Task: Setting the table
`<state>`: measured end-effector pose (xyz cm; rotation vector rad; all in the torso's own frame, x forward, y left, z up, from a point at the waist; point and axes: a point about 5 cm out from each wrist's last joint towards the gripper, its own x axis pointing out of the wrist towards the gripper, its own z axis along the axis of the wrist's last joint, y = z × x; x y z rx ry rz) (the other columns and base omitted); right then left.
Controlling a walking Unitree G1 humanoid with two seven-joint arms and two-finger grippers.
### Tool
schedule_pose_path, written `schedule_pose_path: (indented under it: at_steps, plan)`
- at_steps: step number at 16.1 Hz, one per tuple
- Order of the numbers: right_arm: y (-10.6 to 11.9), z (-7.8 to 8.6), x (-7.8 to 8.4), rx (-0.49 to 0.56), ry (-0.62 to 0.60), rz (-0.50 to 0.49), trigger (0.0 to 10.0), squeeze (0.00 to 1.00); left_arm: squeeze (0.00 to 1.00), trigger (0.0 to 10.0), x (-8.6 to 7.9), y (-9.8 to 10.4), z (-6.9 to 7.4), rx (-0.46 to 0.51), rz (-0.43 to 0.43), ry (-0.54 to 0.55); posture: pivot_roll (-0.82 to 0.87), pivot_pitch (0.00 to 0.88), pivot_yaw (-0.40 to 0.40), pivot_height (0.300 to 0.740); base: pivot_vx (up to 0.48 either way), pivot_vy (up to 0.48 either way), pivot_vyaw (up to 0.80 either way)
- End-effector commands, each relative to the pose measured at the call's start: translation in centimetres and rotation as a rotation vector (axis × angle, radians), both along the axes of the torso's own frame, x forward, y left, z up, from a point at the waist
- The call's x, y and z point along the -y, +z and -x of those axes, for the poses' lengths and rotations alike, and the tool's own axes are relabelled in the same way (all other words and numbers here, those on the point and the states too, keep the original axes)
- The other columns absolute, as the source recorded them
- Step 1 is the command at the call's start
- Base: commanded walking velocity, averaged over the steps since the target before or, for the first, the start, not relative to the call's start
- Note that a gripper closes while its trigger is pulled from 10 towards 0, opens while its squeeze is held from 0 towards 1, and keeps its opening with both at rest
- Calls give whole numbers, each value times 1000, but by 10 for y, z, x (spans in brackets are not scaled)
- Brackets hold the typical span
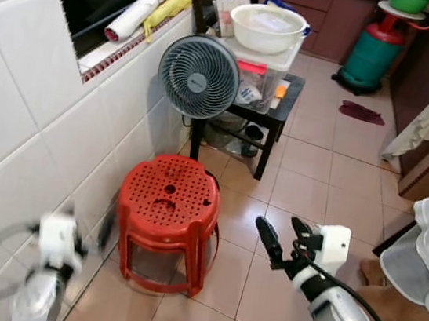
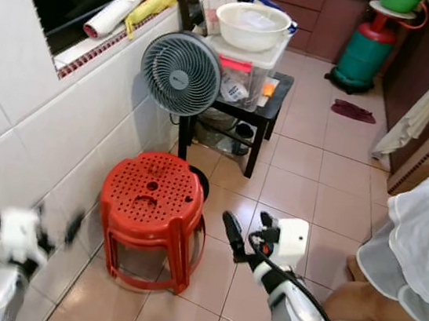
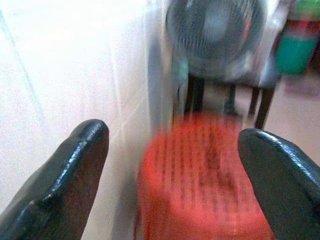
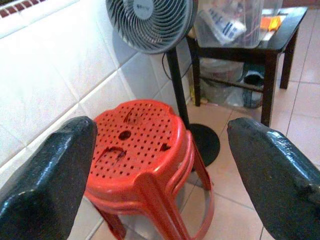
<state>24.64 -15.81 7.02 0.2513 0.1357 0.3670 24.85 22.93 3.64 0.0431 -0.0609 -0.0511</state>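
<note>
A red stool (image 1: 166, 217) stands upright, legs down, seat up, on the tiled floor (image 1: 307, 181) against the left wall. The right gripper (image 1: 283, 241) hovers just right of it, fingers spread and holding nothing. The left gripper (image 3: 170, 180), blurred, is near left, fingers also spread apart.

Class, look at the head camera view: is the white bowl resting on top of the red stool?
No. The white bowl sits on a clear plastic box on the black side table, while the red stool stands on the floor nearer the robot.

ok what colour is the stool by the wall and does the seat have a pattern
Red stool, its seat perforated with a grid of small holes. Clearest in the right wrist view.
</note>
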Motion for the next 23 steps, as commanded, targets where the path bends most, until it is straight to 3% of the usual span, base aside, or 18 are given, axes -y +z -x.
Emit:
schedule_pose_path:
  at_steps: [1,2,4,7,9,10,12,14,17,19,23]
  plan:
    - [-5,1,-1,-23,4,14,10000,0,0,10000,23,30,-11,101,-10,-53,-88,90,-12,740,0,0,0]
    - [-4,1,-1,-23,7,14,10000,0,0,10000,28,34,-12,112,-9,-61,-92,96,-8,740,0,0,0]
    - [5,-1,-4,1,5,7,10000,0,0,10000,65,69,-16,169,-8,-117,-102,121,16,740,0,0,0]
    - [12,-3,0,25,-45,4,10000,0,0,10000,80,82,-16,142,7,-126,-122,152,47,740,0,0,0]
    - [16,-10,-4,45,-60,8,10000,0,0,10000,72,82,-15,102,1,-103,-116,149,31,740,0,0,0]
    - [23,-17,-10,65,-41,6,10000,0,0,10000,65,83,-4,57,-4,-71,-94,122,-14,740,0,0,0]
    - [24,-22,-14,55,-30,26,10000,0,0,10000,54,76,5,21,-74,-48,-72,103,-18,740,0,0,0]
    - [19,-25,-14,49,2,64,10000,0,0,10000,43,64,11,-39,-25,20,-56,111,-29,740,0,0,0]
    - [15,-23,-8,20,-30,44,10000,0,0,10000,49,56,19,-92,-34,52,-36,96,-42,740,0,0,-731]
    - [14,-21,-8,11,-35,46,10000,0,0,10000,55,52,17,-111,8,14,-30,103,-44,740,0,0,-800]
    - [12,-18,-14,1,-33,42,10000,0,0,10000,57,48,14,-116,-10,-4,-49,141,-48,740,0,0,-400]
